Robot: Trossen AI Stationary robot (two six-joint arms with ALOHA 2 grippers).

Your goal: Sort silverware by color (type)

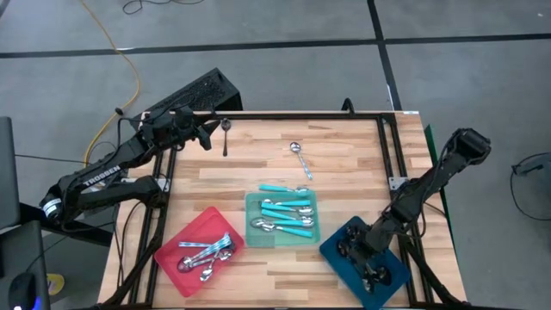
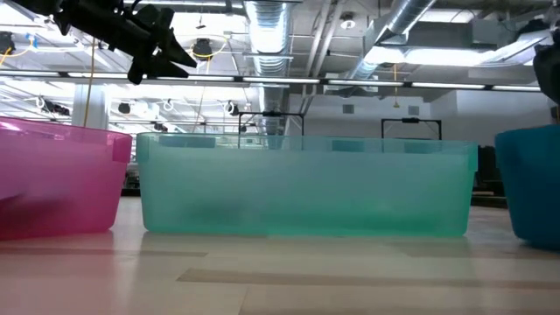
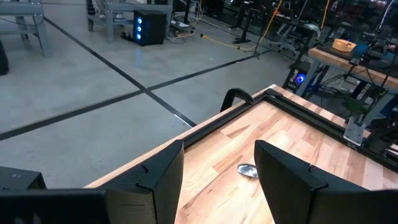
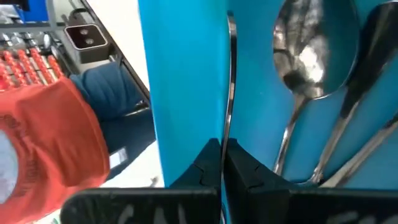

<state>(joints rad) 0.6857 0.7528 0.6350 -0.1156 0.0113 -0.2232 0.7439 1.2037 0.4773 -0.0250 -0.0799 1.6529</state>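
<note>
My right gripper (image 1: 365, 256) reaches down into the blue tray (image 1: 340, 245) at the table's near right and is shut on a dark spoon (image 4: 229, 87). Other dark spoons (image 4: 311, 59) lie in that tray. My left gripper (image 1: 207, 135) is open and raised (image 2: 166, 48) near the far left corner, beside a dark spoon (image 1: 225, 135) lying flat on the table. A silver spoon (image 1: 299, 159) lies flat farther right; its bowl (image 3: 247, 170) shows between my left fingers. Turquoise-handled spoons (image 1: 288, 215) fill the teal tray (image 1: 252, 202). More spoons (image 1: 207, 254) lie in the red tray (image 1: 185, 237). My right gripper pinches the dark spoon's thin handle (image 4: 225, 134) between its two fingertips (image 4: 208, 162). The handle shows edge-on and runs straight away from the fingers, along them, close against the blue tray's surface. Whether the spoon's far end rests on the tray I cannot tell.
The three trays sit in a row along the table's near half: red left, teal middle, blue right. A black frame (image 1: 383, 138) edges the table top. Bare wood lies between the far spoons and the trays. Cables and a black box (image 1: 194, 93) lie beyond the far left corner.
</note>
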